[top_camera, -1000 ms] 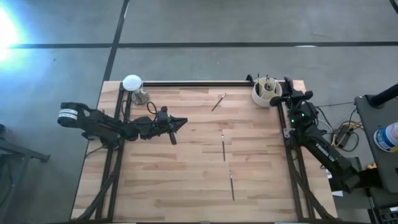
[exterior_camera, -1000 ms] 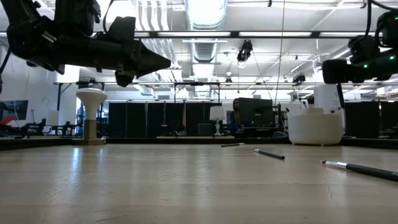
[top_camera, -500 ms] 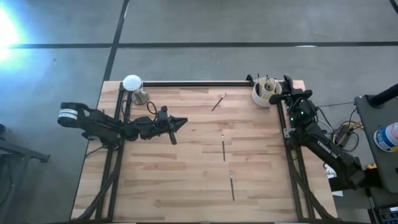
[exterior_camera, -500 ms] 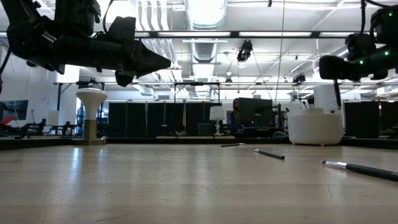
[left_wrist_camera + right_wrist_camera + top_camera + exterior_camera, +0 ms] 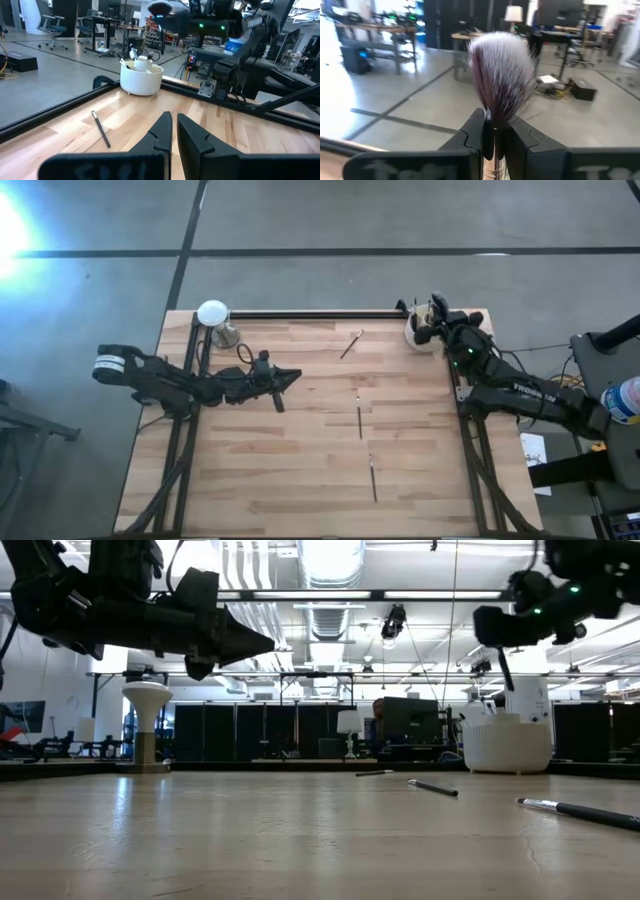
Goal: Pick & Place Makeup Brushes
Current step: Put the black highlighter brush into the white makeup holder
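Observation:
My right gripper [image 5: 430, 328] hovers over the white cup [image 5: 416, 336] at the table's far right and is shut on a makeup brush with a wide fluffy head [image 5: 501, 75]. The cup [image 5: 141, 80] holds other brushes standing on end. Three thin makeup brushes lie flat on the wood [image 5: 351, 344] [image 5: 359, 417] [image 5: 373, 477]. My left gripper [image 5: 296, 375] hangs level above the table's left middle, shut, with nothing in it. My right gripper pinches the fluffy brush between its two fingers at the silvery ferrule just under the head [image 5: 493, 159]. The fingers point level and lie across the brush. It stands upright, head up, its dark handle [image 5: 504, 670] hanging below, clear of the cup [image 5: 505, 743].
A white mushroom-shaped lamp [image 5: 213, 315] stands at the far left corner. A black rail [image 5: 310, 313] runs along the far edge, and metal frame bars flank both sides. Bare wood lies between the two arms.
My right gripper has risen and swung toward the table's left, from beside the cup's right side to above it, carrying the fluffy brush upright. The brush's handle now hangs higher above the cup's rim.

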